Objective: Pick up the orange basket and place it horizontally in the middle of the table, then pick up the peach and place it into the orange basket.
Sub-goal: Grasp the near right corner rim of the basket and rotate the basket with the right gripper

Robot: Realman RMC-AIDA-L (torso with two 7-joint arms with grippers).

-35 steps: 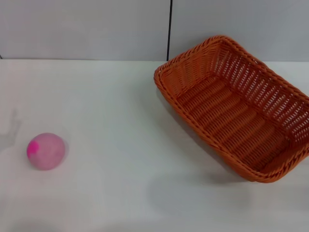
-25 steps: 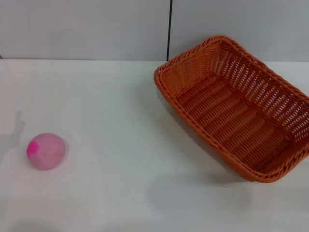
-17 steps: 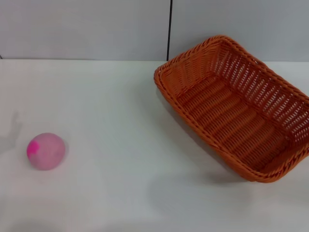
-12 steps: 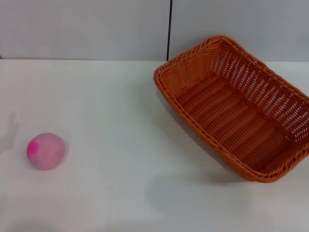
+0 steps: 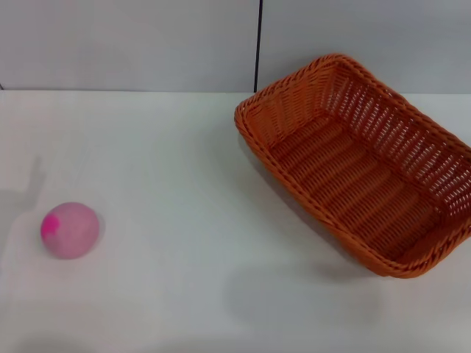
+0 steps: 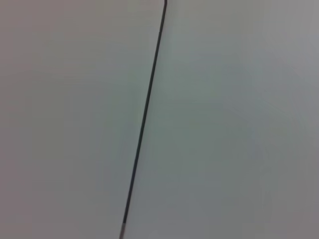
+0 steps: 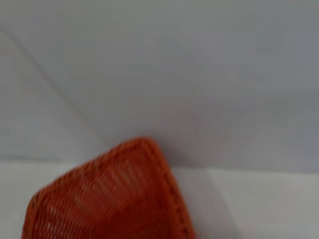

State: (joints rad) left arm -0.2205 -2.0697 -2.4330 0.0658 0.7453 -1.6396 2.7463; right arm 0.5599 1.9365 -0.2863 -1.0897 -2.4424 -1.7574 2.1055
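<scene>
The orange basket lies empty on the white table at the right, turned diagonally, its long side running from the back middle toward the front right edge. The right wrist view catches one end of the orange basket in front of the grey wall. At the front left rests the peach, pale pink with a magenta blotch facing left. Neither gripper appears in any view; only a faint shadow falls on the table left of the peach.
A grey wall with a dark vertical seam stands behind the table. The left wrist view holds only the wall and its seam. Bare tabletop stretches between the peach and the basket.
Only the faint shadow at the left edge of the table has shifted and grown taller. The basket and the peach have not moved.
</scene>
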